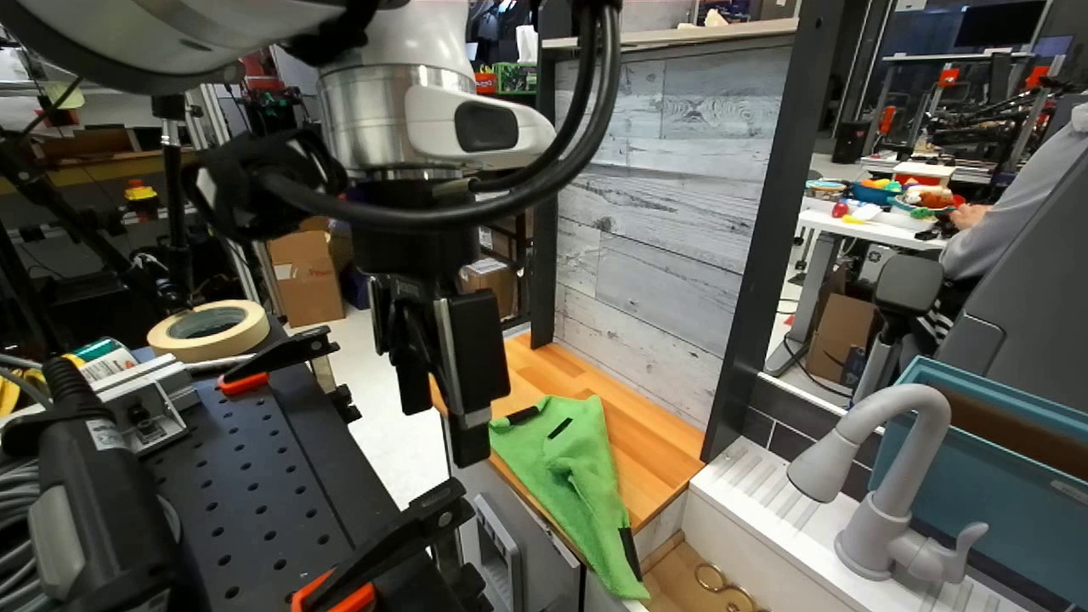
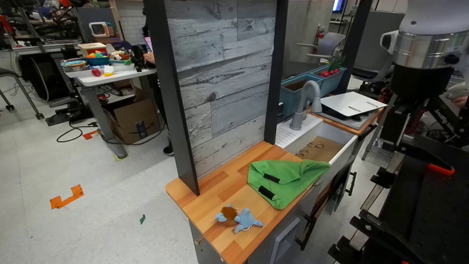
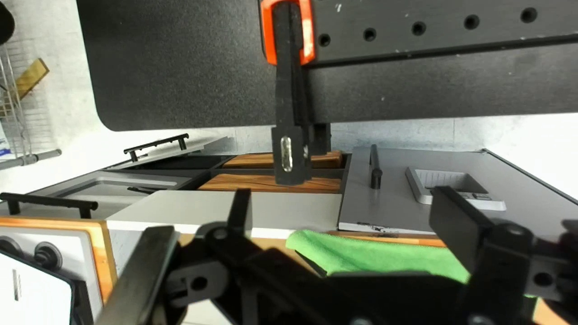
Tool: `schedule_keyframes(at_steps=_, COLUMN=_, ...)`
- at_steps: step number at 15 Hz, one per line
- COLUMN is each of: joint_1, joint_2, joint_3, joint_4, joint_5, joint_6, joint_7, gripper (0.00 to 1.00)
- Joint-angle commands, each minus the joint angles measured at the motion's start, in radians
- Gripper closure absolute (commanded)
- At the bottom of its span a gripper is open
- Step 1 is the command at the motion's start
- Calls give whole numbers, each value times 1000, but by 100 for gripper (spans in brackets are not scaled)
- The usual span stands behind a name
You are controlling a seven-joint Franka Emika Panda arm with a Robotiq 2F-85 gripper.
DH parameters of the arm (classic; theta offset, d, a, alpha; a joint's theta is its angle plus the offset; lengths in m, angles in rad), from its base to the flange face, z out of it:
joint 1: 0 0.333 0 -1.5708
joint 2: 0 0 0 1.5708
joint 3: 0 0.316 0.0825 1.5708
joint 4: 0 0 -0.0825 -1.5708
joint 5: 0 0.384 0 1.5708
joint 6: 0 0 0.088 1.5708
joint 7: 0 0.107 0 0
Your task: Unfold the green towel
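The green towel [image 1: 578, 484] lies folded and crumpled on the small wooden tabletop [image 1: 654, 467], with one corner hanging over the sink edge. Black strips show on it. In an exterior view the towel [image 2: 282, 183] has a folded flap over its middle, and part overhangs the front edge. My gripper [image 1: 446, 425] is open and empty, above and in front of the tabletop, apart from the towel. In the wrist view the fingers of the gripper [image 3: 345, 216] are wide apart. The towel [image 3: 384, 255] shows beyond them, its lower part hidden by the gripper body.
Small blue and brown plush toys [image 2: 240, 218] lie on the tabletop. A grey wood-look panel [image 1: 671, 195] stands behind it. A sink with a grey faucet [image 1: 892, 476] adjoins it. A black perforated table [image 1: 255, 476] with orange-tipped clamps [image 3: 289, 90] stands close to the gripper.
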Motion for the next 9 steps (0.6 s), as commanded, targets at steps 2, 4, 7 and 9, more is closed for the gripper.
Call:
schedule_keyframes(at_steps=2, joint_1=33, joint_2=-19, joint_3=-10, joint_4=40, joint_5=7, joint_6=16, joint_7=-52, gripper=0)
schedule_keyframes(at_steps=4, joint_1=40, joint_2=-11, joint_3=-24, joint_4=80, joint_5=-41, joint_6=45, joint_7=-49, gripper=0)
schedule_keyframes(at_steps=7, joint_1=24, joint_2=21, joint_3=-20, joint_4=150, joint_5=-75, joint_6=114, joint_7=-29, gripper=0)
schedule_keyframes(at_steps=9, joint_1=21, joint_2=58, joint_3=-16, joint_4=201, joint_5=-53, joint_6=157, joint_7=-26, gripper=0)
